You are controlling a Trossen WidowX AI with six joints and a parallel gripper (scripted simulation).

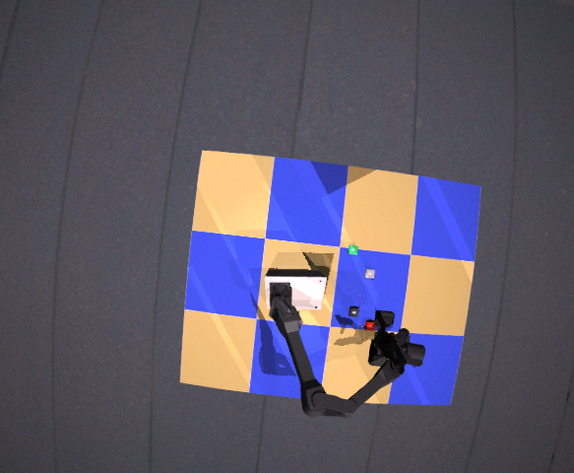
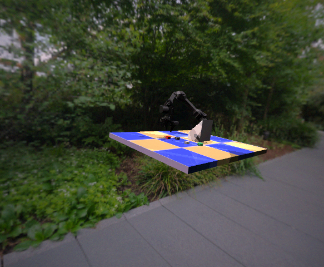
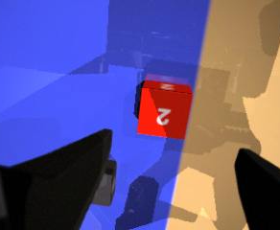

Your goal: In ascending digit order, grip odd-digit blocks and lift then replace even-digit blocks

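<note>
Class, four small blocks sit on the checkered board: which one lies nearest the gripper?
The red block, marked 2, is nearest the gripper; the green, pale grey and black ones lie farther off.

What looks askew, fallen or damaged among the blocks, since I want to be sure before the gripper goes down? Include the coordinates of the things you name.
Nothing stands out. The red block [image 1: 369, 325] [image 2: 168, 137] [image 3: 164, 113], black block [image 1: 353, 310] [image 2: 177, 138] [image 3: 106, 184], white block [image 1: 370, 273] [image 2: 187, 142] and green block [image 1: 352, 249] [image 2: 200, 143] all sit on the table, apart from each other, with no visible damage.
</note>
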